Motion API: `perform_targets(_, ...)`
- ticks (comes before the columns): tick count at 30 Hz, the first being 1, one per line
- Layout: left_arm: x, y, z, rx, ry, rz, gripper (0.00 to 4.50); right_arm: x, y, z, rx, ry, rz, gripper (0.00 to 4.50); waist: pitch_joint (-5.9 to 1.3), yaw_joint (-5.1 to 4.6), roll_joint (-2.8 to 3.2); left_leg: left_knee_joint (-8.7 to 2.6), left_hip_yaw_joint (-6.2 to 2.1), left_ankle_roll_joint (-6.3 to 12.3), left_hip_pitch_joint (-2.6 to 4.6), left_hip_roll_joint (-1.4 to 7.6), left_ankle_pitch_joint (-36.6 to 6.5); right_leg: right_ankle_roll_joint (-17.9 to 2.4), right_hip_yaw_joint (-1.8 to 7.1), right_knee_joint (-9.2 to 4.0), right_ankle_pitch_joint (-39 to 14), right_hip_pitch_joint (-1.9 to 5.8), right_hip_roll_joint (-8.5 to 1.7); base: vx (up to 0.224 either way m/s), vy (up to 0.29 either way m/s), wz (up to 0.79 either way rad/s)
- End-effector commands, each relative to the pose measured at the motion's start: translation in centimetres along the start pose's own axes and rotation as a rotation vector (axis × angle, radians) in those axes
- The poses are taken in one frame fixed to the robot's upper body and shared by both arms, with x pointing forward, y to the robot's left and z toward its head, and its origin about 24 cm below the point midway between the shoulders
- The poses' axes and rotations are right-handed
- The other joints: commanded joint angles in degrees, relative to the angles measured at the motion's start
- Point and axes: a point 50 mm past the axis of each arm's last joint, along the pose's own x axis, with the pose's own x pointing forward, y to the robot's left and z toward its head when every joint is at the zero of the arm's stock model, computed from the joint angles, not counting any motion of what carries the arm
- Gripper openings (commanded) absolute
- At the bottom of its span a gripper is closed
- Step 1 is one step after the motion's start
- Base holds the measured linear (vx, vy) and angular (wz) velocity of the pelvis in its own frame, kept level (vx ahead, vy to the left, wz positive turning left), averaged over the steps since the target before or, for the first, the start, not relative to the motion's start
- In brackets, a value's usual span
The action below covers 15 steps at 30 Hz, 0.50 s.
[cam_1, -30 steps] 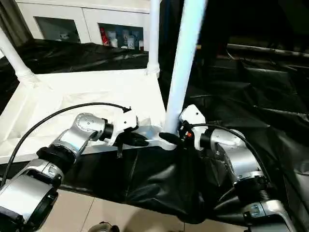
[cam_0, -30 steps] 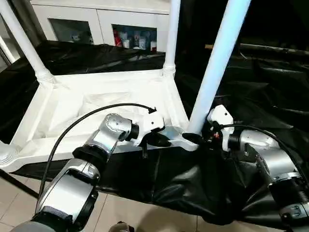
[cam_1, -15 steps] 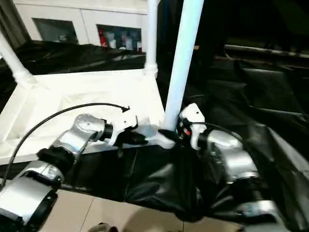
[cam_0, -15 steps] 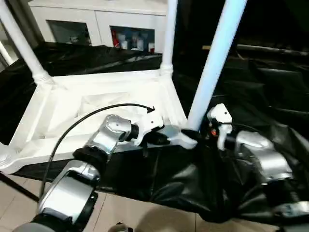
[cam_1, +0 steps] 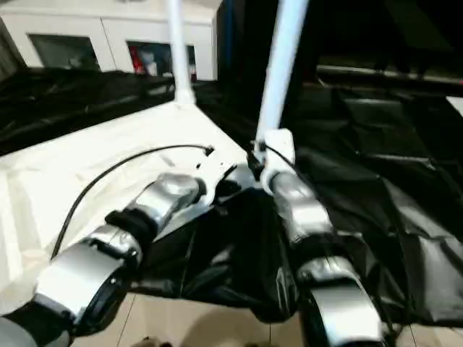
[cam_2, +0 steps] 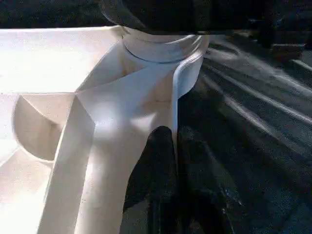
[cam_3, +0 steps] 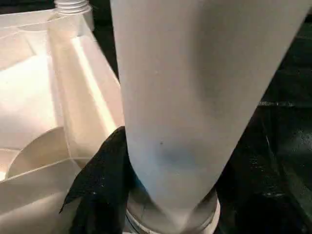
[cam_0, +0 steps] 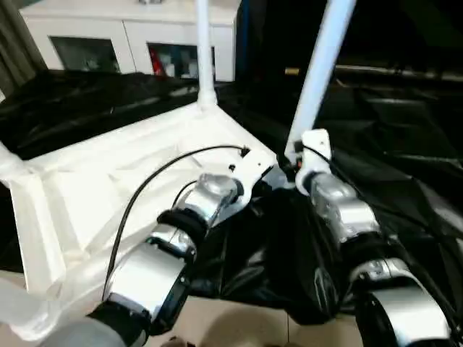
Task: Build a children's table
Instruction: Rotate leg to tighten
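Note:
The white tabletop (cam_0: 108, 173) lies underside up on black sheeting, and its ribs show. One white leg (cam_0: 318, 72) stands in the near right corner socket (cam_2: 161, 46), leaning slightly. My right gripper (cam_0: 291, 165) is shut around this leg just above its flared base; in the right wrist view a black finger (cam_3: 102, 180) presses against its side. My left gripper (cam_2: 175, 151) is shut on the tabletop's thin rim right beside that socket. A second leg (cam_0: 201, 50) stands upright in the far corner. The base of another leg (cam_0: 7, 163) shows at the left edge.
Crumpled black sheeting (cam_0: 391, 144) covers the surface under and to the right of the tabletop. A white cabinet (cam_0: 130, 36) with glass doors stands behind. Pale floor tiles (cam_0: 239, 325) show below the near edge. A black cable (cam_0: 159, 181) arcs over my left forearm.
The tabletop has swung round, with its legs. Both arms now reach further forward. Both grippers keep their holds, one on the rim and one on the leg.

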Motion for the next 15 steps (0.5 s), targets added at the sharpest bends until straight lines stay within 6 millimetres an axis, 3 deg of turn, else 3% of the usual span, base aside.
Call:
perform_targets(1,-0.7,1.6,1.6,0.03,-0.046,0.103,0.0,-0.3,0.3,-3.3,0.01,0.127,0.002,2.02,-4.31,0.18,-0.55,-4.02,-0.43,2.26,0.87,0.64,-13.35,-11.09,1.7,-4.56,-14.1,2.64,-2.79,0.0,0.0,0.0)
perform_targets(2,-0.7,1.7,1.4,0.043,-0.044,0.098,0.0,-0.3,0.3,-2.9,0.028,0.094,0.02,2.02,-4.35,0.2,-0.82,-3.99,-0.4,2.67,0.83,0.67,-12.73,-11.48,1.7,-4.36,-12.8,2.73,-2.77,0.0,0.0,0.0)
perform_targets(3,-0.8,1.7,1.3,0.044,-0.044,0.093,0.0,-0.3,0.2,-2.8,0.044,0.079,0.029,2.57,-4.43,0.24,-0.74,-3.93,-0.4,2.86,0.81,0.66,-12.39,-11.69,1.7,-4.26,-12.2,2.82,-2.8,0.0,0.0,0.0)
perform_targets(5,-0.8,1.8,1.2,0.049,-0.042,0.084,0.0,-0.3,0.0,-2.5,0.064,0.05,0.044,2.71,-4.45,0.28,-0.91,-3.87,-0.32,3.77,0.77,0.71,-11.3,-12.44,1.7,-4.04,-10.23,2.92,-2.78,0.0,0.0,0.0)
perform_targets(7,-0.9,1.8,1.0,0.063,-0.038,0.072,0.0,-0.4,-0.3,-2.1,0.055,0.023,0.055,2.9,-4.54,0.23,-0.63,-3.84,-0.44,4.11,0.47,0.65,-10.66,-12.49,1.65,-3.84,-9.5,3.24,-2.9,0.0,0.0,0.0)
perform_targets(8,-0.9,1.9,0.9,0.068,-0.037,0.064,0.0,-0.4,-0.6,-2.0,0.043,0.012,0.059,3.14,-4.52,0.16,-0.86,-3.78,-0.36,4.32,0.53,0.66,-10.33,-12.59,1.65,-3.85,-8.97,3.15,-2.83,0.0,0.0,0.0)
perform_targets(11,-1.2,2.0,0.7,0.099,-0.045,0.034,0.0,-0.7,-1.5,-1.6,0.001,-0.016,0.08,3.32,-4.44,0.21,-0.82,-3.7,-0.25,4.72,0.64,0.64,-10.64,-13.11,1.67,-4.0,-9.32,3.12,-2.82,0.0,0.0,0.0)
perform_targets(15,-1.8,2.2,0.1,0.12,-0.05,-0.072,0.0,-2.5,-2.5,-1.6,-0.14,-0.034,0.324,3.46,-4.47,0.65,-0.82,-3.53,-0.25,6.17,0.56,0.73,-9.91,-13.36,1.68,-3.73,-6.45,3.44,-2.66,0.0,0.0,0.0)
